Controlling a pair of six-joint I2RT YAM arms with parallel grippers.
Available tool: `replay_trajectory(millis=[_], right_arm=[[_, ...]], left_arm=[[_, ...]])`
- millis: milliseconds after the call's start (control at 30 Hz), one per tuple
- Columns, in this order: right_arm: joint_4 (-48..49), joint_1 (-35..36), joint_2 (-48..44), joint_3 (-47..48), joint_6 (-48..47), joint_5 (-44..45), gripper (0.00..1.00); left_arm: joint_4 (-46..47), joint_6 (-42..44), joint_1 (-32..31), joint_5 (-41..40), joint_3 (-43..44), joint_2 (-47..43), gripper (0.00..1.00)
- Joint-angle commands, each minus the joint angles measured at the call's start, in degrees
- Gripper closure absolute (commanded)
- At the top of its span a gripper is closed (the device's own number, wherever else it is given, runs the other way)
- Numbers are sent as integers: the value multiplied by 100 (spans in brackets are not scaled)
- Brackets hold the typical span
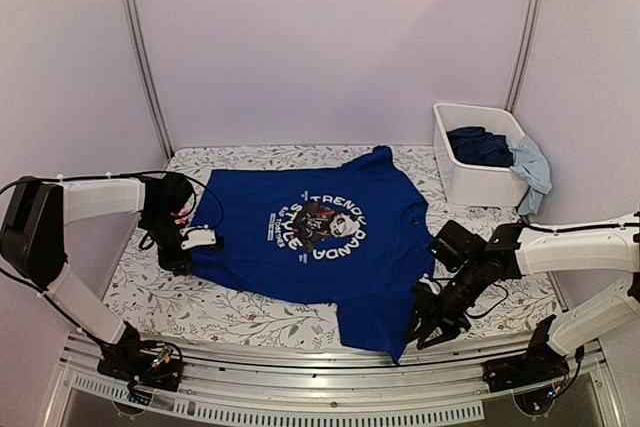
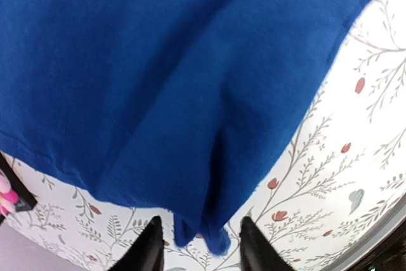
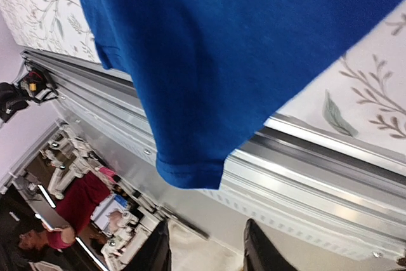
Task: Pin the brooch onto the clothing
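Fingers [image 2: 151, 249] of the left hand [image 2: 202, 251] stand partly apart at the left edge of the blue T-shirt [image 1: 240, 237]. A small fold of its hem pokes down between them with a sliver of space on either side, so nothing is pinched. Off to that hand's side, at the very edge of its wrist view, the pink brooch [image 2: 5, 196] sits on a small dark tray [image 2: 20, 193], near the shirt's hem but not on it.

Over on the right, the right hand [image 3: 206, 252] is likewise partly open and holds nothing. The shirt's near corner hangs just beyond its fingertips, over the metal rail [image 3: 304, 182] at the front edge of the worktop [image 1: 200, 307]. The shirt itself lies spread, print upward, across the floral worktop between the two arms.

At the far right corner a white bin [image 1: 447, 147] holds bunched dark-blue clothes [image 1: 480, 145], and a light-blue garment [image 1: 532, 169] drapes over its rim.
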Motion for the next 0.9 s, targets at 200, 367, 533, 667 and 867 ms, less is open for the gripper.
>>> replay_trajectory(millis=[200,367,533,667,867], right_arm=[[-1771,-1031,262,1934,-967,3451,66],[-878,-1311,1529,2331,-1464,4713,81],[-139,-1599,2777,2641,-1978,4797,87],[-339,-1905,3703,2972,-2044,5229,89],[-198,-2348,4090,3339,-2280,5467,91]], left_arm=[[-1146,74,159,653,1214,-69,39],[-149,-1035,128,966,1507,478,65],[556,-1272,123,261,1253,940,67],[1080,-1295,120,-266,922,1160,67],[1611,-1316,65,-684,783,1573,67]])
